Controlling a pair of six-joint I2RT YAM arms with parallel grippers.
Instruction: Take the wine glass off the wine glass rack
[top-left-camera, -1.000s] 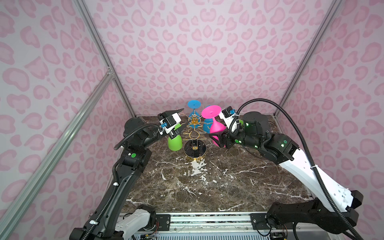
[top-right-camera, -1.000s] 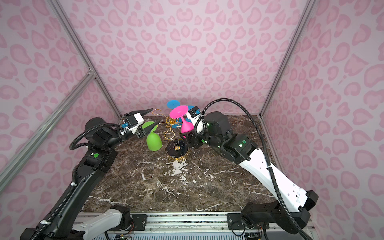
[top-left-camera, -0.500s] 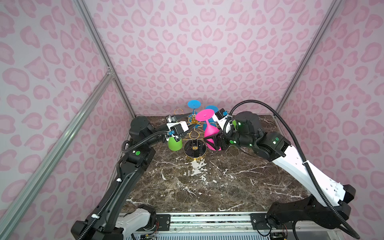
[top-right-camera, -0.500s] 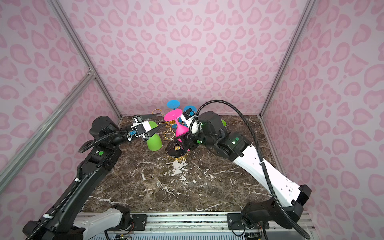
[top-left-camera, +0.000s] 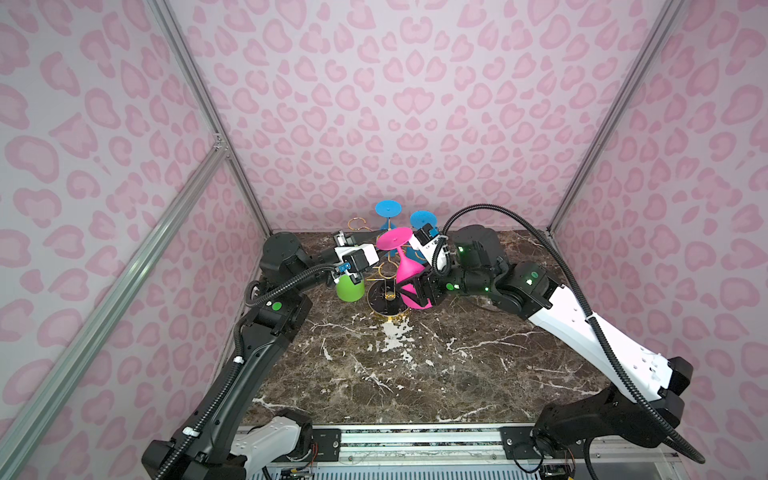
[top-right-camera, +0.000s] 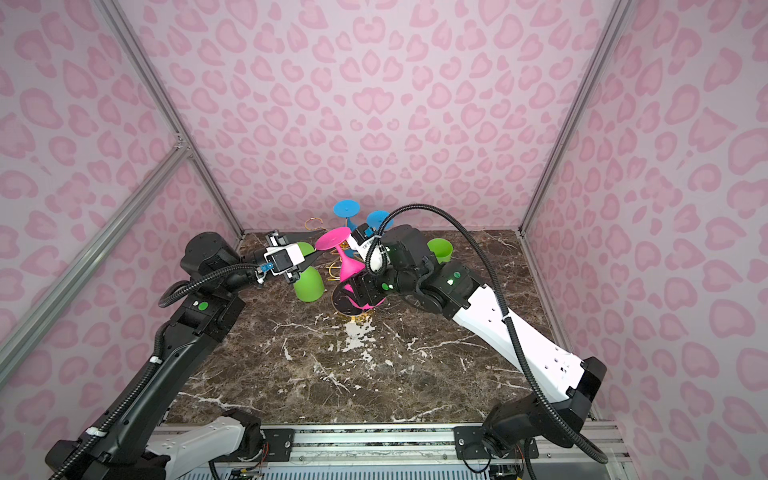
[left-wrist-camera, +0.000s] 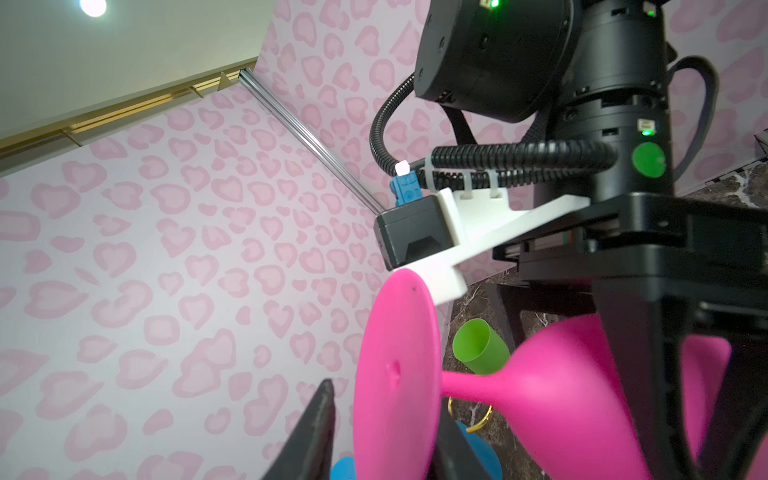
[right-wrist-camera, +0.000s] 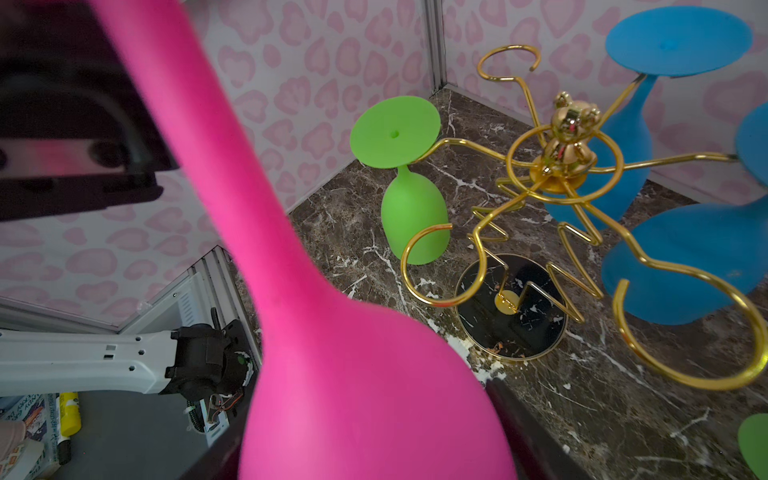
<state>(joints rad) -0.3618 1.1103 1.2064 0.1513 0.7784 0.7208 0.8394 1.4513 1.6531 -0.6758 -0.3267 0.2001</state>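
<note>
The pink wine glass (top-left-camera: 409, 274) hangs foot-up, tilted, in front of the gold wire wine glass rack (top-left-camera: 384, 299). My right gripper (top-left-camera: 415, 293) is shut on its bowl (right-wrist-camera: 353, 395), whose sides fill the space between the fingers. In the right wrist view the stem stands outside the rack's loops (right-wrist-camera: 569, 137). My left gripper (top-left-camera: 376, 245) reaches in from the left, and its jaws straddle the rim of the pink foot (left-wrist-camera: 395, 374). A gap shows between one finger (left-wrist-camera: 324, 415) and the disc, so the left gripper (left-wrist-camera: 386, 415) is open.
A green glass (right-wrist-camera: 411, 208) and two blue glasses (right-wrist-camera: 681, 37) hang upside down on the rack arms. A green cup (top-right-camera: 440, 249) stands at the back right behind my right arm. The patterned walls stand close behind the rack. The rack's black base (right-wrist-camera: 511, 307) sits on marble.
My left gripper has shifted slightly right and its jaws have narrowed around the pink foot. My right arm has carried the pink glass forward and to the left, off its loop.
</note>
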